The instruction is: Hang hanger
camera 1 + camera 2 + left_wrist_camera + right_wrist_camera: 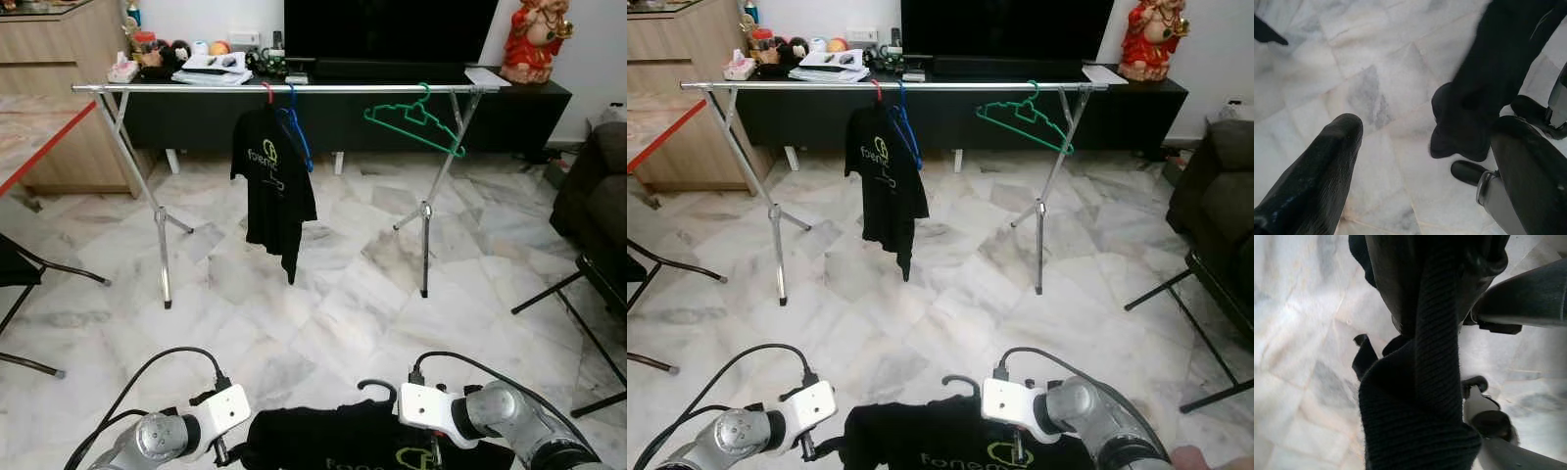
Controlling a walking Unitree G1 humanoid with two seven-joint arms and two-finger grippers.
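A black T-shirt (pixel 343 441) with a yellow-green logo hangs on a black hanger just in front of me, and the hanger's hook (pixel 377 387) sticks up between my arms. My right gripper (pixel 436 452) is shut on the shirt's ribbed collar (pixel 1420 396) at the hanger's neck. At the shirt's left edge, my left gripper (pixel 1425 132) stands open, its fingers (pixel 1317 181) apart over the floor with the cloth just beyond them. Across the room stands a silver clothes rail (pixel 294 88). On it hang another black T-shirt (pixel 272 186), a blue hanger (pixel 299 132) and a green hanger (pixel 416 122).
Marble floor (pixel 343 294) lies between me and the rail. Behind the rail is a low black TV console (pixel 509 108) with clutter on top. A wooden cabinet (pixel 49 59) is at the left, with a dark sofa (pixel 602 186) and black stand legs (pixel 578 294) at the right.
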